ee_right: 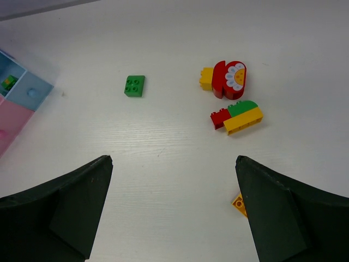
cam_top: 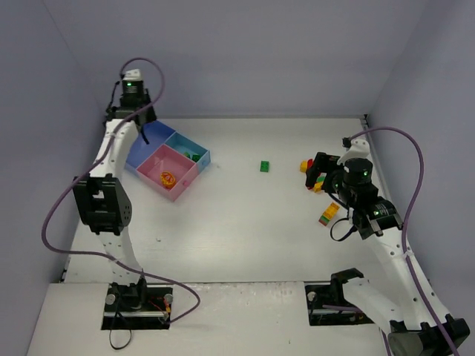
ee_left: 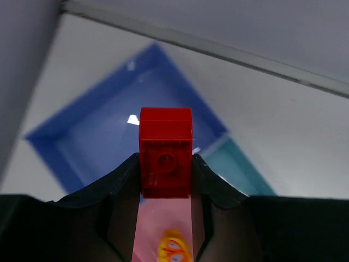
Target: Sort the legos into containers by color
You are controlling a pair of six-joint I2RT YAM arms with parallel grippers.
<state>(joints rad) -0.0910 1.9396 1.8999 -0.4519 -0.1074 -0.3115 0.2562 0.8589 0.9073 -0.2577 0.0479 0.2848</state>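
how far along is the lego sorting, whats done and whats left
Early. Done: an orange piece lies in the pink compartment, a green brick in the teal compartment. In hand: the left gripper is shut on a red brick over the tray. Left: the loose green brick, a flower-printed stack, a red-green-yellow stack and an orange-green-red stack on the table, below the open right gripper.

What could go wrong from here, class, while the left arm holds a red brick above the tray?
1. The red brick hangs near where the blue compartment meets the pink compartment. Released here, it might bounce astray or join the yellow piece already lying in the pink one.
2. The red, green and yellow stack near the open right jaws cannot be sorted whole. Dropped in as it is, it would mix colours.
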